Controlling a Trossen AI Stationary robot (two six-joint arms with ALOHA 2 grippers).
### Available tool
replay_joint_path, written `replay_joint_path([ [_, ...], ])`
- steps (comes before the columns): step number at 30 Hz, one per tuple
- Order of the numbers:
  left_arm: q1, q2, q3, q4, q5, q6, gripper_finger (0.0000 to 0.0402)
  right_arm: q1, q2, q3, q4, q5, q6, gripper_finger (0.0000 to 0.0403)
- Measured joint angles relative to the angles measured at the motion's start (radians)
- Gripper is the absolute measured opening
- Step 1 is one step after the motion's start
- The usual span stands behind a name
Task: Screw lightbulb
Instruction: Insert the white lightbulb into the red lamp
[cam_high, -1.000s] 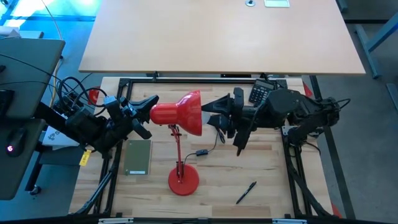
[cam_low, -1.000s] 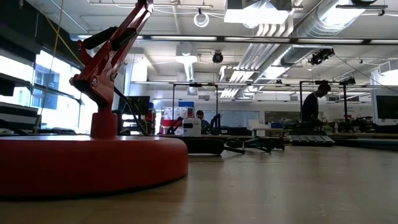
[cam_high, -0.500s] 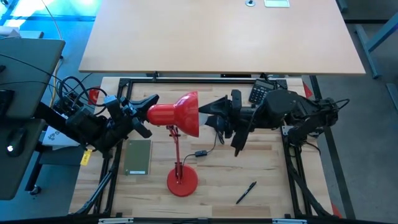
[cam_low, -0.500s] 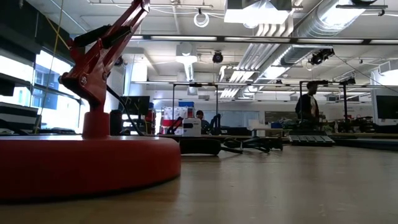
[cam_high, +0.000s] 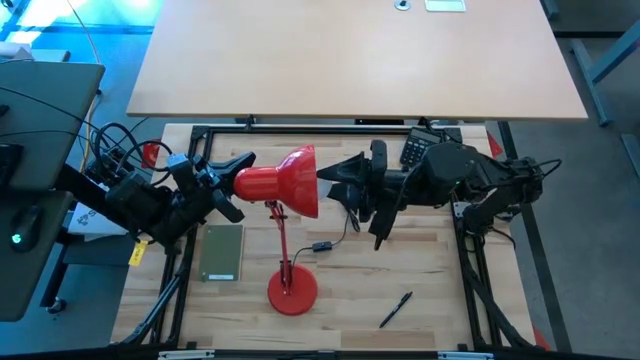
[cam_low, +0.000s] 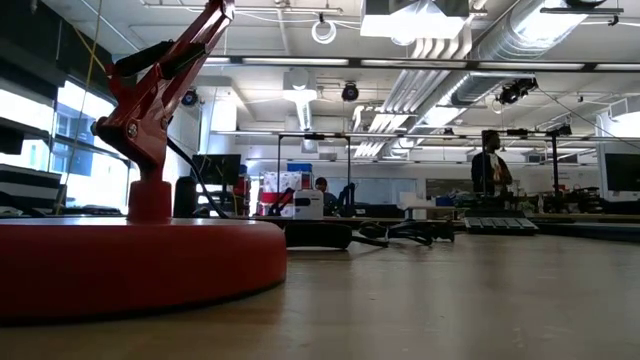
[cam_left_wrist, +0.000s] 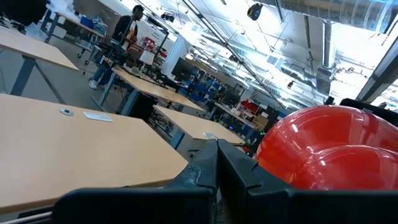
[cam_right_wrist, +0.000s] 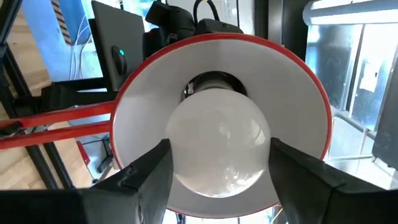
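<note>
So we're mid-screw here: the lightbulb (cam_right_wrist: 217, 140) sits inside the red lamp shade (cam_high: 290, 182), between the right pincer (cam_right_wrist: 217, 163) fingers, which straddle it slightly apart, contact unclear. Next we'd guess it needs a firm squeeze and a wrist twist. The left pincer (cam_high: 236, 172), closed, braces the back of the shade; both arms reach in level above the worktop (cam_high: 430, 270).

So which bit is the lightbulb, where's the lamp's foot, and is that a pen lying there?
lightbulb (cam_right_wrist: 217, 140): right wrist view, the middle of its white globe, inside the red shade.
lamp base (cam_high: 292, 292): high view, the round red foot on the table.
pen (cam_high: 396, 309): high view, the middle of its dark barrel.
</note>
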Motion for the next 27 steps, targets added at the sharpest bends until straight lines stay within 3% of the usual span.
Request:
replay_joint_path([
  [13,0.000,0.000,0.000,-0.006,0.000,0.115,0.0000,0.003,0.000,0.000,-0.007,0.029,0.489,0.0229],
  [27,0.000,0.000,0.000,-0.007,-0.002,0.291,0.0000,0.004,-0.001,0.000,-0.008,0.103,1.265,0.0228],
])
